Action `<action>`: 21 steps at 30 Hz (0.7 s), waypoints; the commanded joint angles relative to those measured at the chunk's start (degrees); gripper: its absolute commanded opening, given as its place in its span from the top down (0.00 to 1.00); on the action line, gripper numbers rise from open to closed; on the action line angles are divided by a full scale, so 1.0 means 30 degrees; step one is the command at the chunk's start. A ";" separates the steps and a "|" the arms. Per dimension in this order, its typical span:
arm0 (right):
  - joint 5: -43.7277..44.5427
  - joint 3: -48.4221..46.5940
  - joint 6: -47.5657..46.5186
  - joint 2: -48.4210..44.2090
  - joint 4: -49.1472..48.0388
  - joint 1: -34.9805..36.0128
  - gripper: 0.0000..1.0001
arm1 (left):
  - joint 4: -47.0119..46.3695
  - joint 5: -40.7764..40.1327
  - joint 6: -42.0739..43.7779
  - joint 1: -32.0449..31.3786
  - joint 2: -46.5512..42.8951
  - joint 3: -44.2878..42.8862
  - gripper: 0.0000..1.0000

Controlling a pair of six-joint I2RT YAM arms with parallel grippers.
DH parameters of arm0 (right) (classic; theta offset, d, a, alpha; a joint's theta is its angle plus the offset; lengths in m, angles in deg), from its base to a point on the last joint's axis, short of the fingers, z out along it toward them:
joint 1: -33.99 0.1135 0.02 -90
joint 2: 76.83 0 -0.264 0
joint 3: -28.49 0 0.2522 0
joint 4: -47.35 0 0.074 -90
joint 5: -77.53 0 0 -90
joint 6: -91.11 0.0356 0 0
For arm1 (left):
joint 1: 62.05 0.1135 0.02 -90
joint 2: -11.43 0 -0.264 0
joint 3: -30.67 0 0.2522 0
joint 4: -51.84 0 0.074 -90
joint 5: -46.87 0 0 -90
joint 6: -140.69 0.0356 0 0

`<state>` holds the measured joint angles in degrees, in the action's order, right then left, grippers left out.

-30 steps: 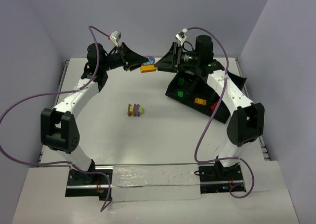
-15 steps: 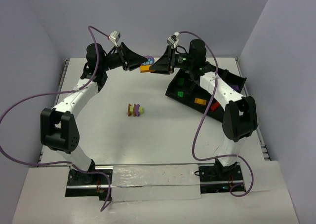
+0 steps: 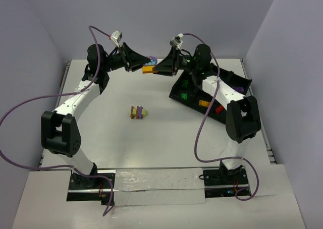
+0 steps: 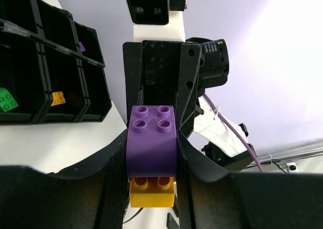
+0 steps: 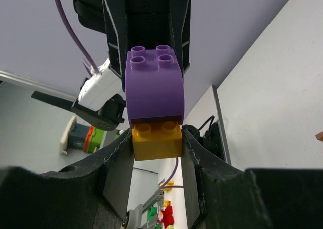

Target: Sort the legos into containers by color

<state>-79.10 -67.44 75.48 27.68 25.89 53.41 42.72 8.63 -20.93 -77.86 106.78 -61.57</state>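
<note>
At the left of the overhead view, the left gripper (image 3: 143,65) reaches toward the middle of the table's (image 3: 116,143) far edge, and its tips are too small there to read. Its own camera shows more: the fingers press both sides of a purple brick (image 4: 151,148) held in the air. An orange brick (image 4: 151,192) is joined to it, its lower edge visible between the fingers. Nearer, on the table, lies a loose cluster (image 3: 138,112) of purple, orange and yellow-green legos. The right gripper (image 3: 158,70) meets the held pair head-on, its fingers closed against the orange brick's sides. Further right, the black tray (image 3: 177,94) is partly hidden under the right arm. Its visible compartments hold two green legos (image 3: 185,81) at the left end, then an orange lego (image 3: 204,103), a red lego (image 3: 219,109) and a purple lego (image 3: 238,89)
</note>
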 commanded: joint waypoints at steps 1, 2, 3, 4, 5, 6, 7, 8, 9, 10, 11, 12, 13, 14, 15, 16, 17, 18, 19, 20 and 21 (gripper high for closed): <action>-0.0074 0.0422 -0.1341 -0.0409 0.0740 0.0209 1.00 | -0.0481 -0.0056 0.0290 -0.0027 -0.0578 -0.0364 1.00; 0.0008 0.0129 -0.3731 -0.0589 0.2741 0.0225 1.00 | -0.0432 -0.0056 0.0290 0.0006 -0.0545 -0.0429 1.00; 0.0156 -0.0186 -0.5880 -0.0735 0.4890 0.0236 1.00 | -0.0400 -0.0089 0.0279 0.0037 -0.0524 -0.0482 1.00; 0.0469 -0.0629 -0.7796 -0.0809 0.7978 0.0252 1.00 | -0.0375 -0.0144 0.0269 0.0072 -0.0524 -0.0509 1.00; 0.0864 -0.1222 -0.9961 -0.0851 1.2072 0.0294 1.00 | -0.0310 -0.0144 0.0291 0.0117 -0.0524 -0.0530 1.00; 0.1151 -0.1652 -1.1356 -0.0852 1.3163 0.0294 1.00 | -0.0269 -0.0144 0.0311 0.0158 -0.0524 -0.0530 1.00; 0.1354 -0.1958 -1.2345 -0.0852 1.4822 0.0279 1.00 | -0.0238 -0.0176 0.0319 0.0173 -0.0508 -0.0546 1.00; 0.1670 -0.2232 -1.3113 -0.0866 1.6327 0.0265 1.00 | -0.0197 -0.0203 0.0319 0.0174 -0.0481 -0.0546 1.00; 0.2029 -0.2403 -1.3809 -0.0895 1.7205 0.0237 1.00 | -0.0138 -0.0203 0.0319 0.0187 -0.0452 -0.0530 1.00; 0.2209 -0.2419 -1.4564 -0.0938 1.7902 0.0193 1.00 | -0.0107 -0.0217 0.0319 0.0203 -0.0436 -0.0530 1.00; 0.2367 -0.2407 -1.5205 -0.0996 1.8427 0.0164 1.00 | -0.0107 -0.0246 0.0319 0.0203 -0.0436 -0.0517 1.00; 0.2574 -0.2301 -1.5581 -0.1089 1.9065 0.0123 1.00 | -0.0069 -0.0261 0.0344 0.0203 -0.0424 -0.0501 1.00; 0.2771 -0.2166 -1.5908 -0.1243 1.9679 0.0055 1.00 | 0.0004 -0.0262 0.0377 0.0214 -0.0418 -0.0513 1.00; 0.2934 -0.2090 -1.6055 -0.1394 1.9905 -0.0044 1.00 | 0.0074 -0.0273 0.0400 0.0232 -0.0436 -0.0542 1.00; 0.3383 -0.2084 -1.6272 -0.1511 2.0172 -0.0160 1.00 | 0.0202 -0.0313 0.0503 0.0247 -0.0436 -0.0582 1.00; 0.4176 -0.2160 -1.6601 -0.1628 2.0540 -0.0277 1.00 | 0.0396 -0.0371 0.0677 0.0286 -0.0436 -0.0640 1.00; 0.4626 -0.2170 -1.6624 -0.1800 2.0814 -0.0484 1.00 | 0.0912 -0.0484 0.1050 0.0326 -0.0454 -0.0753 1.00; 0.5411 -0.2179 -1.6523 -0.1988 2.1058 -0.0737 1.00 | 0.1668 -0.0670 0.1581 0.0374 -0.0490 -0.0905 1.00; 0.6712 -0.2198 -1.6307 -0.2186 2.1277 -0.1034 1.00 | 0.2696 -0.0946 0.2293 0.0433 -0.0549 -0.1103 1.00; 0.8935 -0.2200 -1.6024 -0.2325 2.1592 -0.1337 1.00 | 0.4029 -0.1392 0.3146 0.0500 -0.0648 -0.1544 1.00; 1.0723 -0.2193 -1.5798 -0.2464 2.1844 -0.1577 1.00 | 0.5374 -0.1857 0.3823 0.0553 -0.0728 -0.1901 1.00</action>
<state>-65.37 -72.97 29.62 25.93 85.39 52.33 47.99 7.20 -17.45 -77.23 106.94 -61.93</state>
